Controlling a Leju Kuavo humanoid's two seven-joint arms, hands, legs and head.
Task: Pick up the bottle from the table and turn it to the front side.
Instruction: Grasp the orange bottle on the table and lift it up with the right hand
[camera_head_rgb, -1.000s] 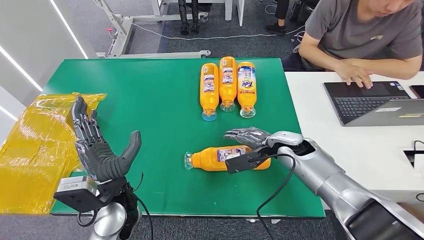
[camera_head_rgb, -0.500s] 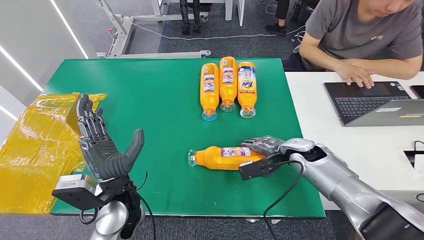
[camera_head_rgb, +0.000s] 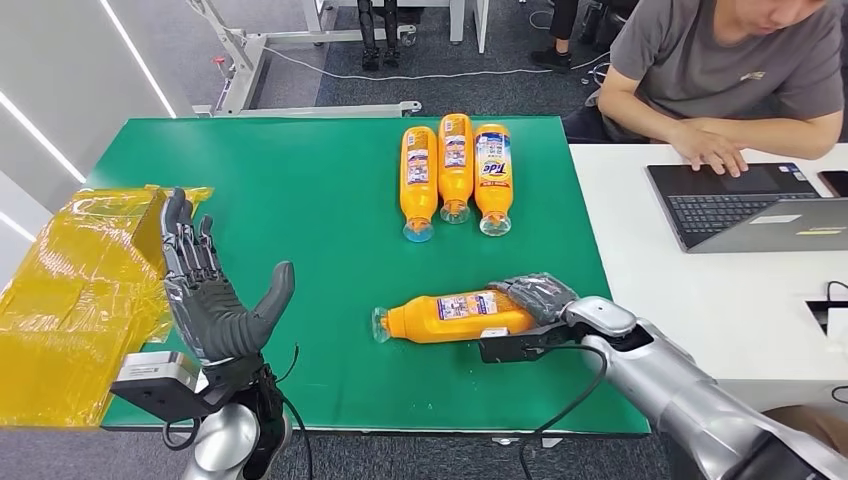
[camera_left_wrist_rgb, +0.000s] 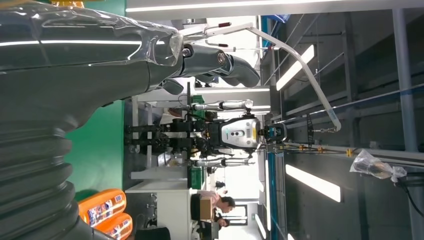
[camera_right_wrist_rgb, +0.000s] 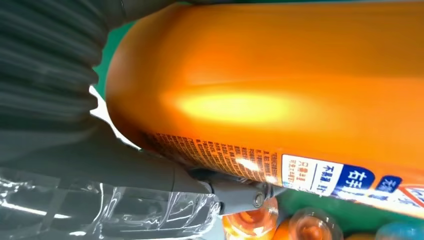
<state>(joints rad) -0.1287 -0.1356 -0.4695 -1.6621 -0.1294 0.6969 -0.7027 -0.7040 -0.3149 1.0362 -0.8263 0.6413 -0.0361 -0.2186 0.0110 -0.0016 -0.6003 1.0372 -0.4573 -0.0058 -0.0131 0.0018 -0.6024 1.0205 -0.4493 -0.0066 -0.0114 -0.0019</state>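
Lying on its side near the front of the green table (camera_head_rgb: 300, 200), cap pointing left: the bottle (camera_head_rgb: 450, 316). Gripping its base end, fingers curled over the top and thumb underneath: the right hand (camera_head_rgb: 540, 297). Showing upward, a small-print label rather than the big logo, so probably not the front face yet. Hovering at the table's left front corner, upright, fingers spread, holding nothing: the left hand (camera_head_rgb: 215, 300). Beside it, a yellow bag (camera_head_rgb: 70, 290). Lying in a neat row at the far edge, close together: three more bottles (camera_head_rgb: 455, 170).

Judging by the look: rigid plastic, full of liquid, so fairly heavy and tail-loaded toward the base; smooth and glossy, likely slippery. Round body, prone to rolling if released early. Best taking hold around the wide mid-body, over the label, not the narrow neck; squeezing firmly, rotating slowly about the long axis.
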